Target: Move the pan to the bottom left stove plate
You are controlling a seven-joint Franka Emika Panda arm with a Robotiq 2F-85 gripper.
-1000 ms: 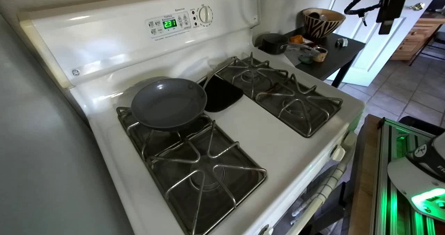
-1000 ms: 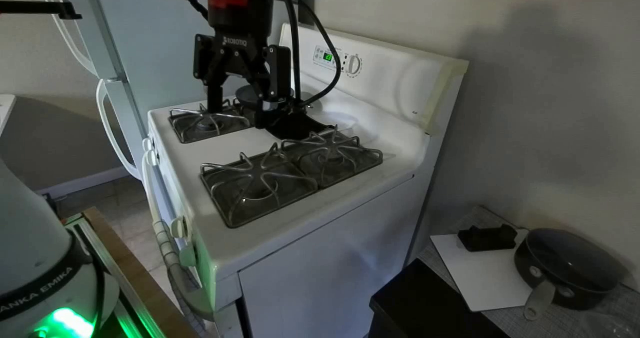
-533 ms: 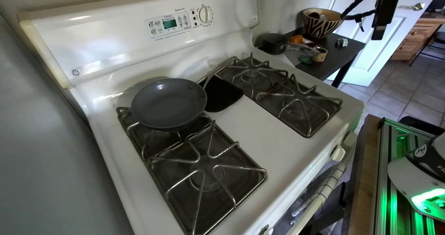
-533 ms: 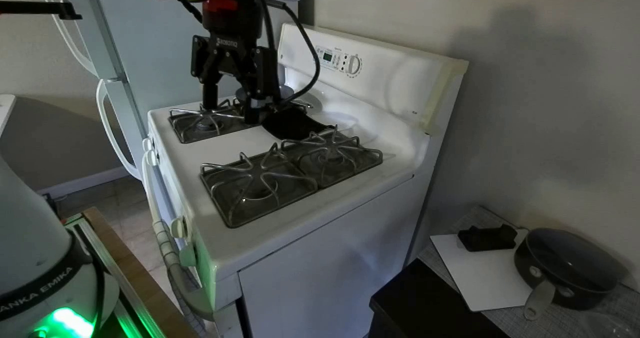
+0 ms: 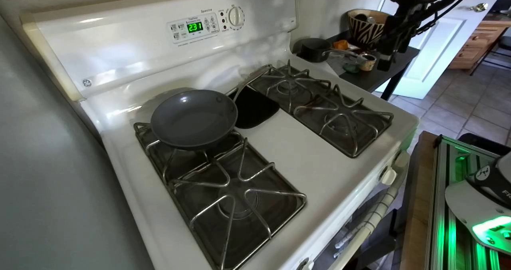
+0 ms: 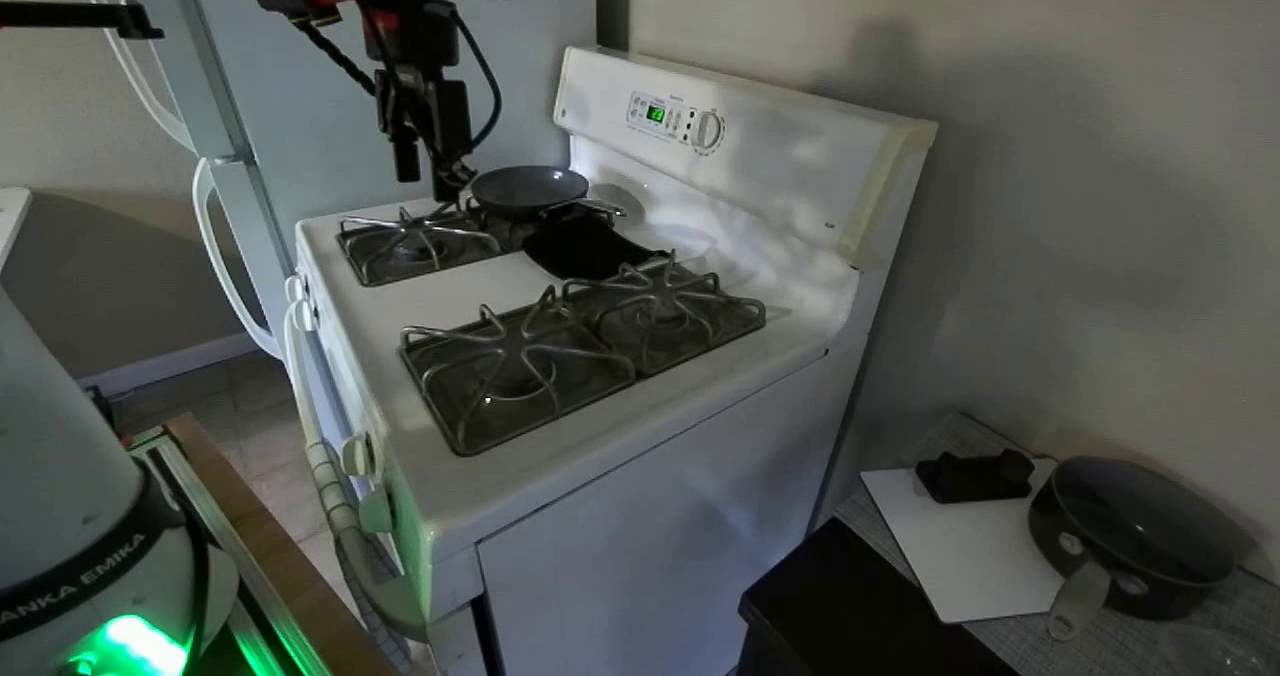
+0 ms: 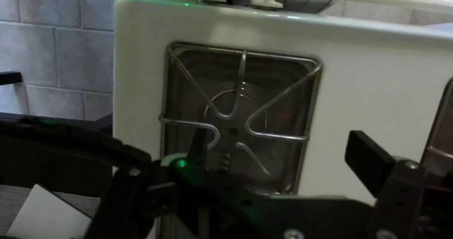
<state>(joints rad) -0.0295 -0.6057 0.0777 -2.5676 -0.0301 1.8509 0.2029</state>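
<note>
The pan point(image 5: 193, 120), dark grey and shallow, rests on the back left grate; it also shows in an exterior view point(image 6: 530, 188). Its thin handle point(image 5: 251, 82) points toward the right-hand grates. The bottom left stove plate point(image 5: 239, 194) is the bare front left grate, also in an exterior view point(image 6: 415, 246). My gripper point(image 6: 428, 186) is in the air above the stove, open with nothing between its fingers; the pan is apart from it. In the wrist view, my gripper point(image 7: 277, 140) has its fingers wide apart over the front right grate point(image 7: 233, 87).
A flat black thing point(image 5: 255, 108) lies between the back grates under the pan handle. The stove's back panel point(image 5: 159, 42) rises behind the grates. A fridge point(image 6: 300, 126) stands at the stove's left. A side table holds a pot point(image 6: 1130, 536).
My gripper has turned and moved up and to the left in an exterior view, uncovering the pan there. The arm reaches further into the upper right of the matching exterior view. The pan stays still.
</note>
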